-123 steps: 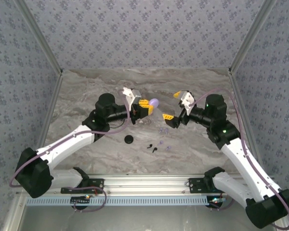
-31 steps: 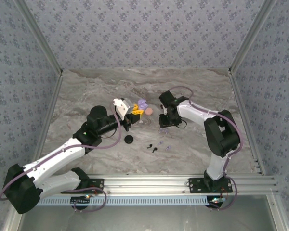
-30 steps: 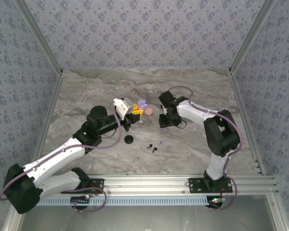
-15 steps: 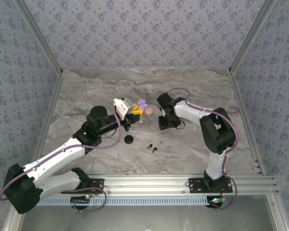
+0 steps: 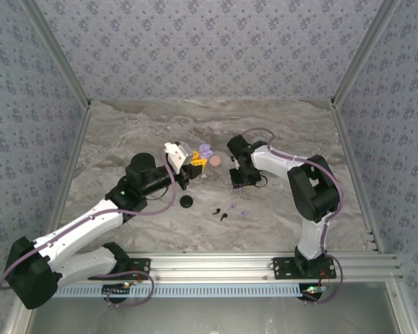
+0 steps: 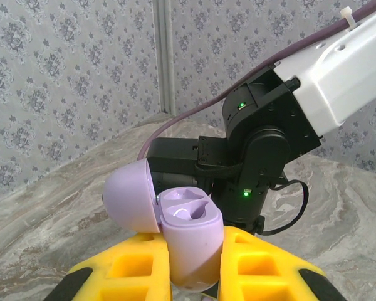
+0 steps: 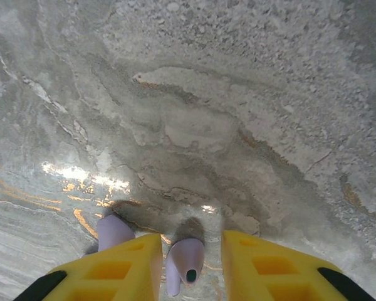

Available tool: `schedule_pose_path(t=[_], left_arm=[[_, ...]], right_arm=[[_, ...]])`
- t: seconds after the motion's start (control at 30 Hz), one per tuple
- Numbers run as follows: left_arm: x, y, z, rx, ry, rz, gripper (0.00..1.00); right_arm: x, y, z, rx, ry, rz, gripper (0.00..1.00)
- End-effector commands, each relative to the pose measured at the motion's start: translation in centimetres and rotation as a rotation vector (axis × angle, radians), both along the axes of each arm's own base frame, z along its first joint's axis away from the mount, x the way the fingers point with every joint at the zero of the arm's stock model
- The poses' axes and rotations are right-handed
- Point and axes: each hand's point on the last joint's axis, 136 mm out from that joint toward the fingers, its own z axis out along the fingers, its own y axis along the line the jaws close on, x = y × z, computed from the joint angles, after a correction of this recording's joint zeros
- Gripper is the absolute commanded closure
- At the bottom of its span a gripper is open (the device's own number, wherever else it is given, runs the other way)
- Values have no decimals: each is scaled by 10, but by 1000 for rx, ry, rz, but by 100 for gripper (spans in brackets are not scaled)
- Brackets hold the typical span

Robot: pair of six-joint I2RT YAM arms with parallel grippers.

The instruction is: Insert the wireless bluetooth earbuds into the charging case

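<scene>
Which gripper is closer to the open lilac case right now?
Left. The left gripper is shut on the lilac case, lid open. The right gripper is apart to its right, low over the table, fingers open around a lilac earbud.

The white, black-jointed left arm (image 5: 90, 224) reaches diagonally toward the middle of the desk (image 5: 139, 125). Its yellow-fingered left tool (image 6: 191, 263) is raised and clamped on the base of an open, round lilac charging case (image 6: 188, 232). The right arm (image 5: 279, 161) folds sharply at the elbow with its wrist turned down. The right tool (image 7: 191, 251) sits low over the desk, fingers parted.
</scene>
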Motion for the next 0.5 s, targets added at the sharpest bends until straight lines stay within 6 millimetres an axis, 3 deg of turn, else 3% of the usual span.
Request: schedule_pose_path(t=[0.0,0.47], left_arm=[[-2,-1,14,-13,-38,-7,100],[-2,-1,12,-13,-31,-6,100]], right_arm=[[-10,-4,-10,-14,57,-12,68],[-18,-5,-20,-24,97,-5,69]])
